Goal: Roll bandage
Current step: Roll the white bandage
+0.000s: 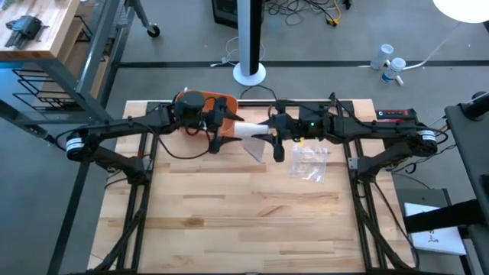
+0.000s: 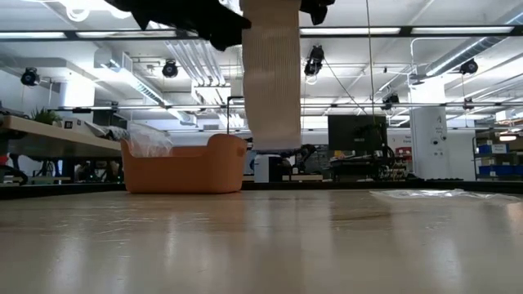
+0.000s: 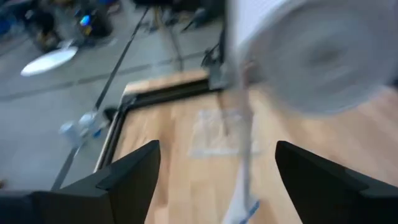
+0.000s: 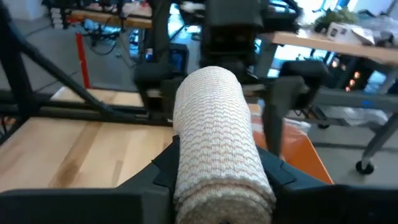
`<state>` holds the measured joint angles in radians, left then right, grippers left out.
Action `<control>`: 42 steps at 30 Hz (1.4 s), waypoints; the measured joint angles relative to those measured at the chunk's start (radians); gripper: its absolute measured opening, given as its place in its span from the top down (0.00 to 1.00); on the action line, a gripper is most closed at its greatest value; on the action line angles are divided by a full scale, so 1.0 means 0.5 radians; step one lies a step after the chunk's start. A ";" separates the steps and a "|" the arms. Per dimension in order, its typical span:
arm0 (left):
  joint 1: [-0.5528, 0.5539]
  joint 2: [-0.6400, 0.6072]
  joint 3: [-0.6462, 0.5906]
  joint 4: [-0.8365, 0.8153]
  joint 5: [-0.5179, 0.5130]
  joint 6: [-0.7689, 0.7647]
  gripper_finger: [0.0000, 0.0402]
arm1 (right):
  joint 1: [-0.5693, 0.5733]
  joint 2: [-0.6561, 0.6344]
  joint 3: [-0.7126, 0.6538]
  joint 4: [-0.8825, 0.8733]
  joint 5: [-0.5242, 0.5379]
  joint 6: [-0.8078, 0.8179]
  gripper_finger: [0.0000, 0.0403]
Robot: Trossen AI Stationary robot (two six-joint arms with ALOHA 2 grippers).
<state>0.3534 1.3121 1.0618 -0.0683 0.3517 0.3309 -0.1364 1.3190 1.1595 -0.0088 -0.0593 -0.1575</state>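
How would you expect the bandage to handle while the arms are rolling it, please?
The bandage probably feels soft and grippy, given its woven texture between the right end effector's fingers. Its loose tail hangs limp above the table, so it is likely floppy and light.

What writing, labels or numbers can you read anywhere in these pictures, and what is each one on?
None can be read.
White sheet at the table's right edge: dark marks, too small.
Bottle on the floor: label too small.
Bandage roll, orange bin, plastic bag: no print visible.
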 joint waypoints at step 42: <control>0.004 0.027 0.000 0.507 0.539 -2.043 0.39 | 0.273 0.089 -0.002 0.158 0.672 -1.552 0.74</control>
<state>0.3555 1.3254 1.0618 0.1852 0.6210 -0.6904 0.0001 1.3634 1.1584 0.0703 0.2765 -0.9335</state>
